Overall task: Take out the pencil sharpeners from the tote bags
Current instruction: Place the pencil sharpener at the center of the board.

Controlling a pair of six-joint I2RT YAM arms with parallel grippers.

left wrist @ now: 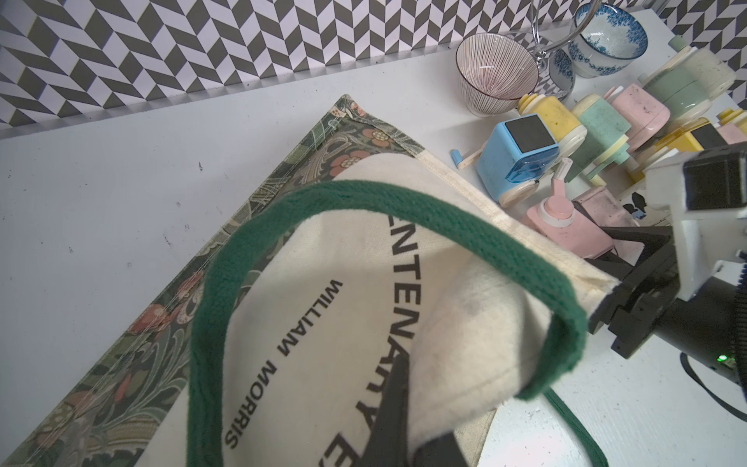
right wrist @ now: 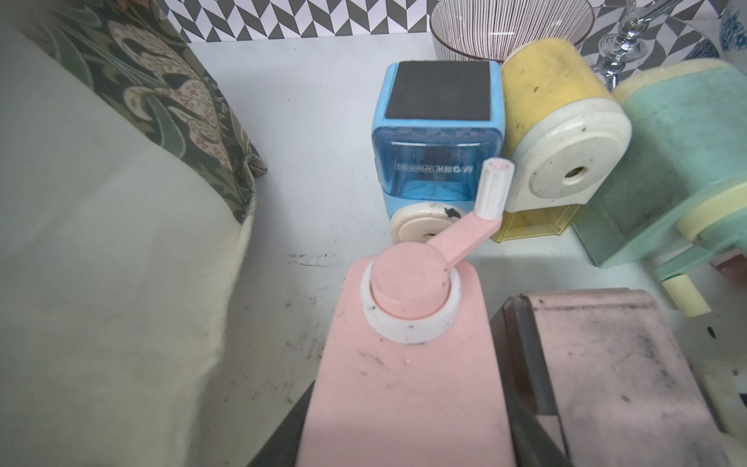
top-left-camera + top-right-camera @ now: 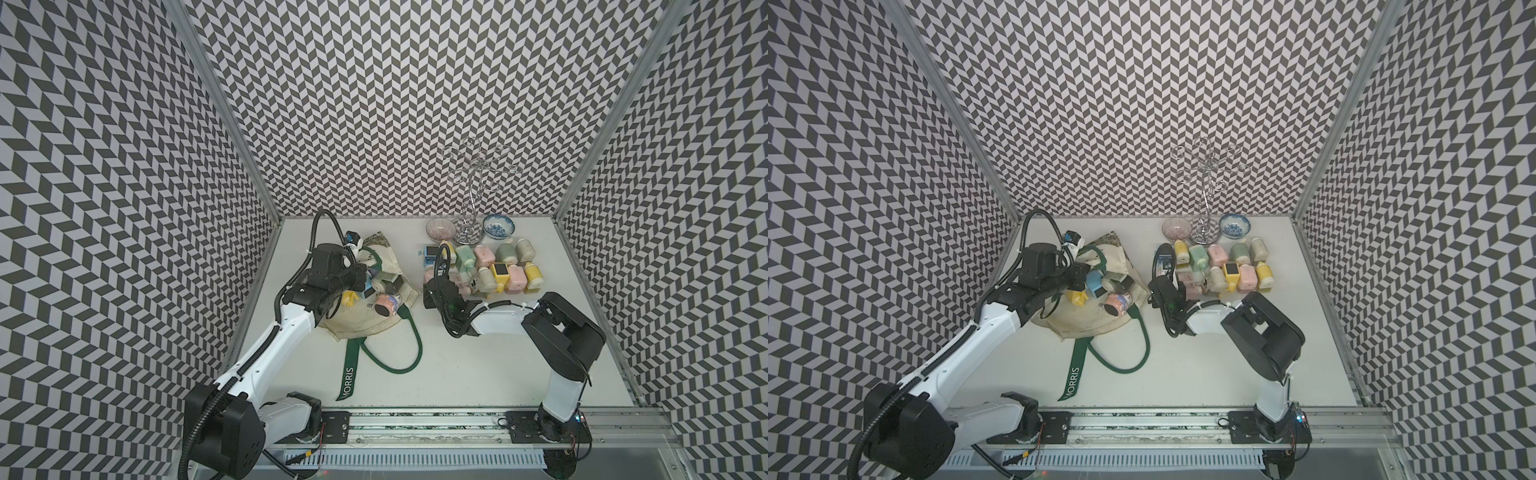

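The cream tote bag (image 3: 365, 328) (image 3: 1088, 326) lies left of centre, with green straps (image 3: 351, 374) trailing forward. Several pencil sharpeners show in its mouth, among them a pink one (image 3: 386, 308) and a yellow one (image 3: 349, 298). My left gripper (image 3: 360, 275) (image 1: 408, 436) is shut on the bag's cream canvas near the rim, holding a fold of it up. My right gripper (image 3: 435, 286) (image 2: 404, 428) is shut on a pink pencil sharpener (image 2: 404, 364) at the left edge of a cluster of sharpeners (image 3: 486, 266) on the table. A blue sharpener (image 2: 436, 133) stands just beyond it.
A pink striped bowl (image 3: 441, 230), a blue patterned bowl (image 3: 498, 226) and a tall metal stand (image 3: 471, 199) stand behind the cluster at the back. Patterned walls close in the table on three sides. A rail (image 3: 415, 419) runs along the front edge.
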